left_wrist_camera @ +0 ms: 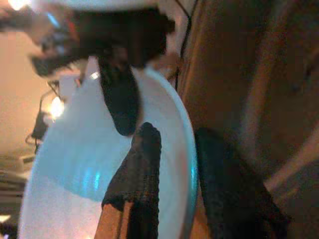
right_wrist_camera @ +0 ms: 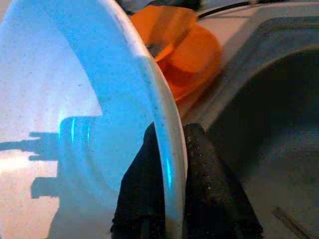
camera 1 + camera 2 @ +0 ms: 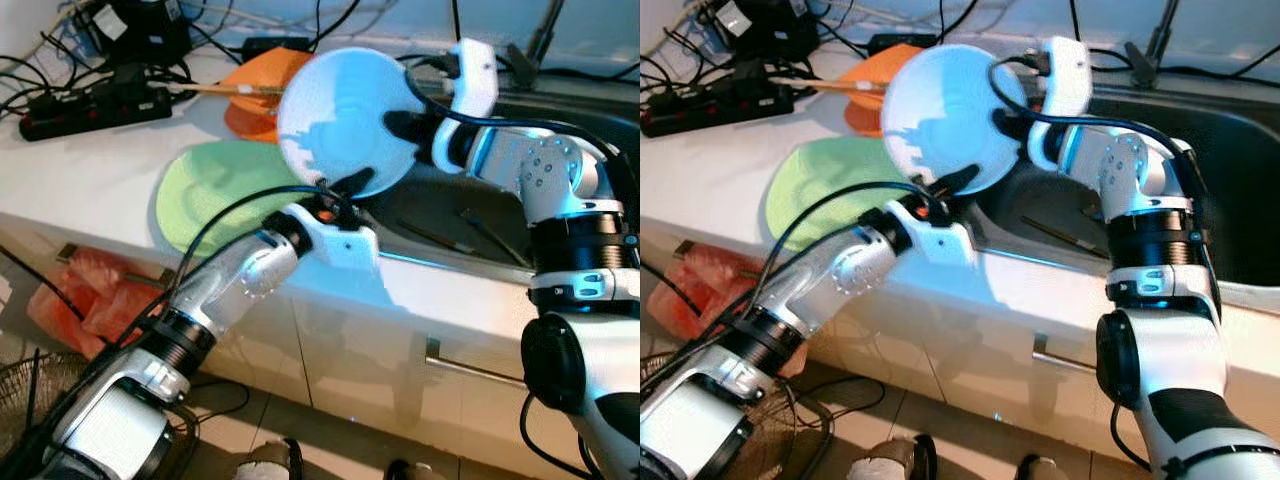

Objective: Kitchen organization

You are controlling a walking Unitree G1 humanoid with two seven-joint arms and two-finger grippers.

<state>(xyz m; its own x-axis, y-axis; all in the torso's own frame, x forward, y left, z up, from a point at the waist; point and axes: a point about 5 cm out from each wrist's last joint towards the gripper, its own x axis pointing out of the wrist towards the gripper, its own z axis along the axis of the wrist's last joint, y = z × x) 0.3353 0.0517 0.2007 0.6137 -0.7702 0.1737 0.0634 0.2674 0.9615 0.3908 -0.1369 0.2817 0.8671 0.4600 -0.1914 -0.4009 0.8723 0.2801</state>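
White plate (image 3: 345, 122): held up on edge, tilted, above the surface edge btwn the green plate and the sink; both my end effectors grip its rim.
Left end effector (image 3: 338, 190): at plate's lower rim; fingers pinch it, one finger (image 1: 137, 174) on the plate's face, the other behind the rim. Narrow, clamped on white plate.
Right end effector (image 3: 405, 125): at plate's right rim, coming from over the sink; one finger on each side of the rim, seen close in right wrist view (image 2: 172, 199). Narrow, clamped on white plate.
Green plate (image 3: 215, 195): flat on the white surface (image 3: 80, 180), just below/left of the held plate, partly hidden by it.
Orange plate (image 3: 262, 95): flat on surface, behind the green one, partly behind white plate; a wooden stick-like utensil (image 3: 215, 89) lies across it.
Sink (image 3: 470, 225): dark basin right of the plates, under my right arm; thin utensils lie inside, can't tell which.
Power strip (image 3: 90, 110): far-left back of surface, w/ tangled black cables.
Red bag (image 3: 95, 290): hanging from a cabinet handle, left, below the surface.
Cabinet handle (image 3: 470, 368): on the white front under the sink.
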